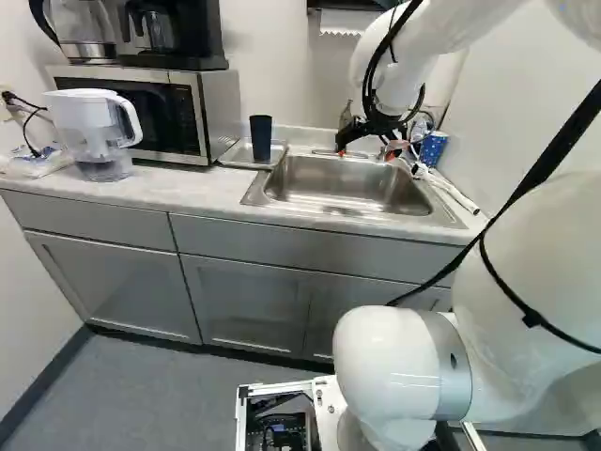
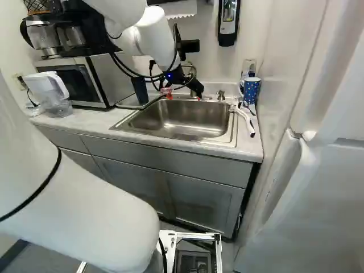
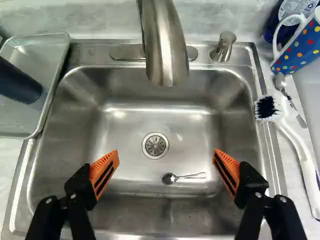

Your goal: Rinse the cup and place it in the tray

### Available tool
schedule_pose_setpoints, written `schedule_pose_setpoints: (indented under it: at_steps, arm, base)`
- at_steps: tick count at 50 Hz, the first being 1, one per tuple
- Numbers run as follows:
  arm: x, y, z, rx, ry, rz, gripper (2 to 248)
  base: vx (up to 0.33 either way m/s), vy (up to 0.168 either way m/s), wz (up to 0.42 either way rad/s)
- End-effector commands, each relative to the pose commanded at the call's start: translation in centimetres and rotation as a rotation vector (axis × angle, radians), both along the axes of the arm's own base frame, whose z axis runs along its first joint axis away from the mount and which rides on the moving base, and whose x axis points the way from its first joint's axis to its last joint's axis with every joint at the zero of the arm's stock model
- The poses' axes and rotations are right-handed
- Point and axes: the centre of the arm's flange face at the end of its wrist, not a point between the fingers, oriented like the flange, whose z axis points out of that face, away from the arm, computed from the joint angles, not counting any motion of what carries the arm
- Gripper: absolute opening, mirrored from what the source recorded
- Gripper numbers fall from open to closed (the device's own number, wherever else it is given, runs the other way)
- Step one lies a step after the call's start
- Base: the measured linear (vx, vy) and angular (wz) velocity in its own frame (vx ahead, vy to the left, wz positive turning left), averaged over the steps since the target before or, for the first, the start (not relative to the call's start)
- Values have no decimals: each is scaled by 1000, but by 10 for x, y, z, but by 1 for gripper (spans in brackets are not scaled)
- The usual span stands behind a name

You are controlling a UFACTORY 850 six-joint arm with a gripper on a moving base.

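Left end of the left base view: a clear water pitcher [image 1: 89,122] with white top and handle, upright on the counter [image 1: 178,193]. Next along, a microwave [image 1: 141,117], a black coffee maker [image 1: 174,38] on top of it.

Then the metal tray [image 3: 55,52], just beside the sink [image 3: 120,132] — the dark cup [image 1: 261,139] stands upright in it, well apart from the pincer [image 1: 365,155].

Pincer is over the sink, spread wide, nothing between its orange pads [image 3: 104,172]. Ahead of it, the faucet [image 3: 167,47] reaches out over the basin. Drain [image 3: 155,145] at the bottom; near it a small spoon [image 3: 182,177] lying on the basin floor, seen between the fingers in the wrist view.

Right of the sink, on the counter: a white-handled brush [image 3: 299,145], bristle head toward the basin. Near the brush head, a second spoon [image 3: 281,82], then a blue mug with coloured dots [image 3: 302,50] — white handle showing.
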Motion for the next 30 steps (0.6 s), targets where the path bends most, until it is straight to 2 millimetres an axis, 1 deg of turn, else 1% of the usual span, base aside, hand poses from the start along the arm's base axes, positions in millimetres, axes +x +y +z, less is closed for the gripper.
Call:
schedule_pose_setpoints:
  at_steps: [30]
  arm:
    - [0, 0, 0, 0, 0, 0, 247]
  base:
    - [0, 0, 0]
